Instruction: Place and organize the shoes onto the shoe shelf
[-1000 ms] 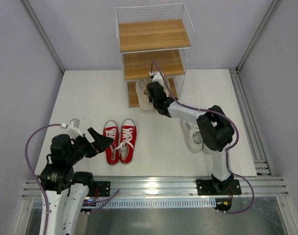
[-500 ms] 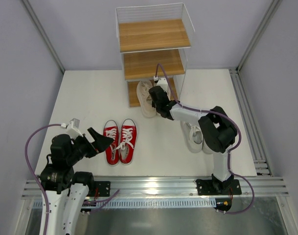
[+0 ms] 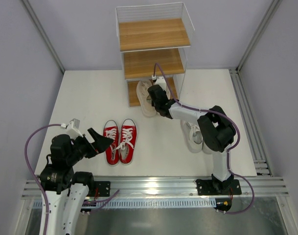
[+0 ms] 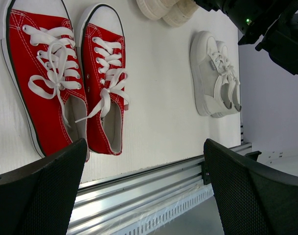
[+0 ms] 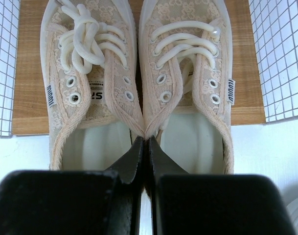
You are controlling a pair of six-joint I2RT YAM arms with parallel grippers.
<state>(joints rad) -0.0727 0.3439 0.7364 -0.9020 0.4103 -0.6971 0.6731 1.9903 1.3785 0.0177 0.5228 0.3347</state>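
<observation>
the beige shoes [image 5: 95,98] are set side by side with their toes on the bottom board of the shoe shelf [image 3: 153,35]. their long axes run front to back, toes pointed into the shelf and away from the arm bases. the heels are left out past the board's front edge, over the white surface [image 3: 90,98]. the right claw [image 5: 146,147] is closed, with the touching inner collars of the two beige shoes pinched between its fingers.

the red shoes [image 3: 120,141] are laid together on the surface near the left arm, white toe caps turned towards the shelf side and long axes nearly parallel. the white shoes [image 4: 215,73] are laid side by side on the right of the surface, toes pointed the same way; in the top view they are partly hidden by the right arm. the left claw [image 4: 145,147] is held wide open above the surface, just beside the red pair, with nothing between its fingers.
</observation>
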